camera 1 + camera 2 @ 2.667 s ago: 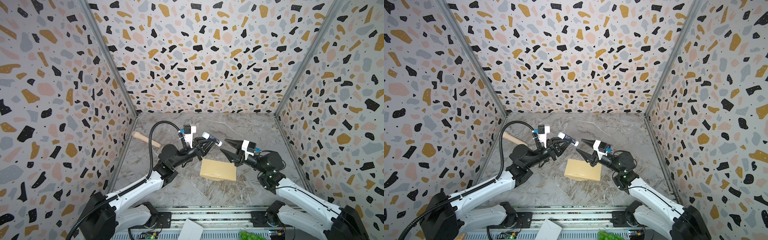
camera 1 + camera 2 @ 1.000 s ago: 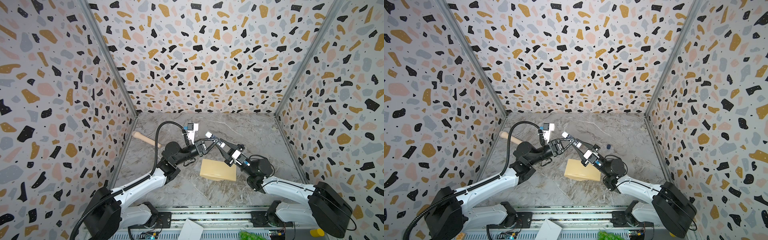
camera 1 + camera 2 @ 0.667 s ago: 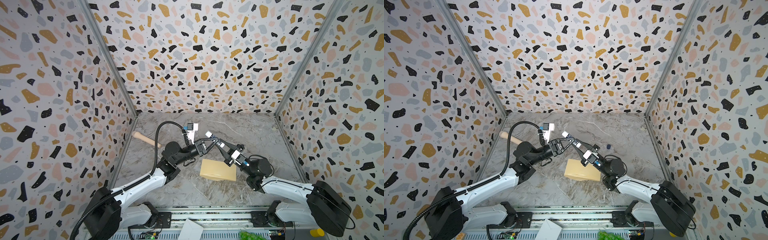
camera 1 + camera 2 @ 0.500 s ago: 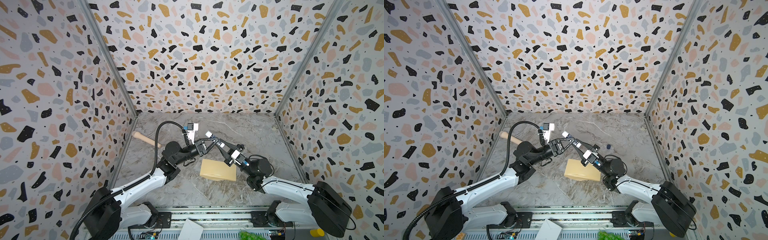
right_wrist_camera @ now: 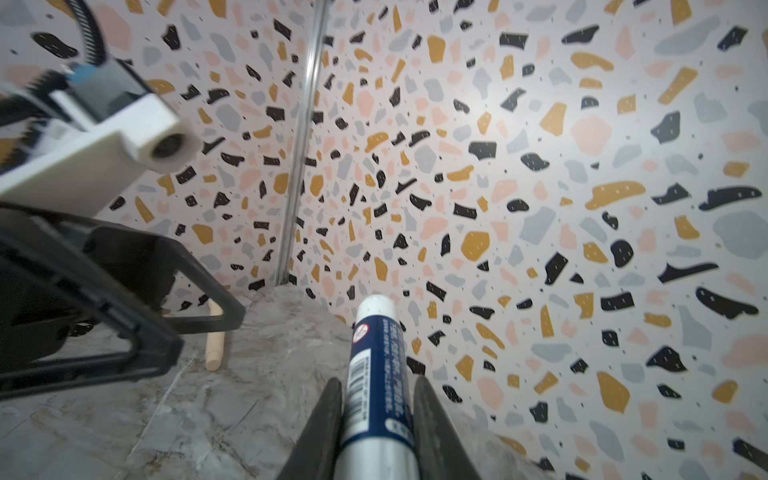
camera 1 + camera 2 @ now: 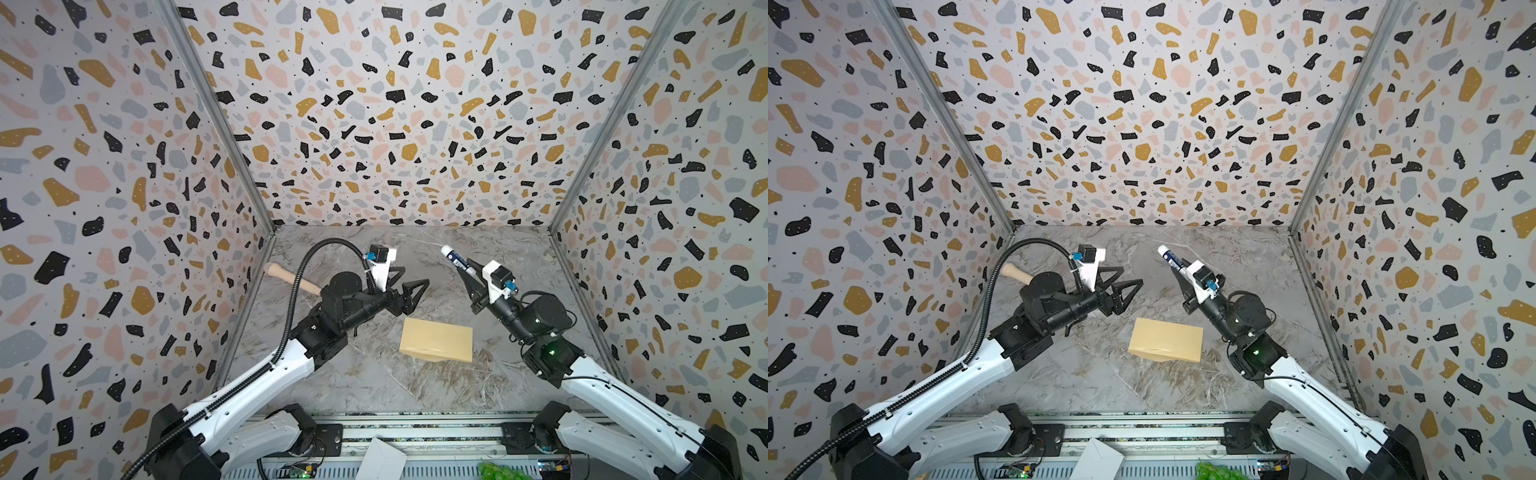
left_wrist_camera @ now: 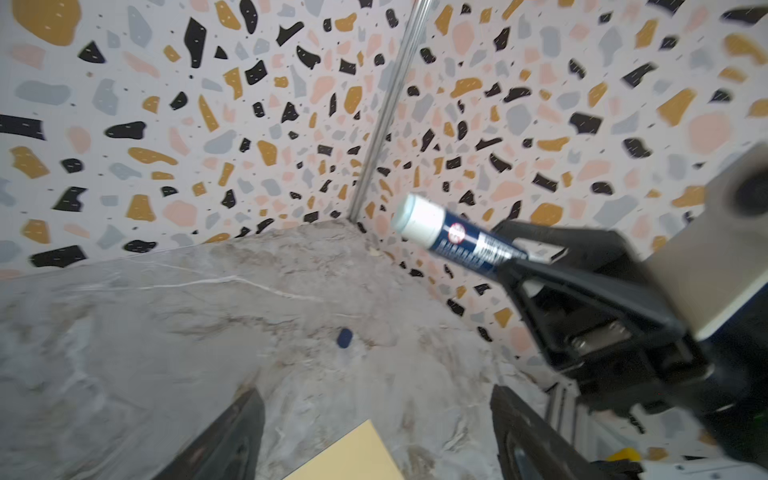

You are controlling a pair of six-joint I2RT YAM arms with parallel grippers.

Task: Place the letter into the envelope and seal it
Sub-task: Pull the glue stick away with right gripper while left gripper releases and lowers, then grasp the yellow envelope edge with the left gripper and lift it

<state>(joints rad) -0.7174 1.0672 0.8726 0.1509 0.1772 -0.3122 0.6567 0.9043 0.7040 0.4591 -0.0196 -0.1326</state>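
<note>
Marble tabletop [image 6: 374, 386], right gripper [image 6: 467, 270] clamps the glue stick [image 6: 453, 256] near its base, left gripper [image 6: 415, 276] gapes wide and empty, so nothing pins the envelope [image 6: 436, 345] and it'll probably skid when glued.

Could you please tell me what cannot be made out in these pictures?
The letter: in no view; whether it is inside the envelope cannot be told.
Its flap's state: too small in both top views; the left wrist view shows only a corner, cut by the edge.
The glue stick: print blurred in the right wrist view.
The wooden handle: one end hidden behind the left arm in both top views.
</note>
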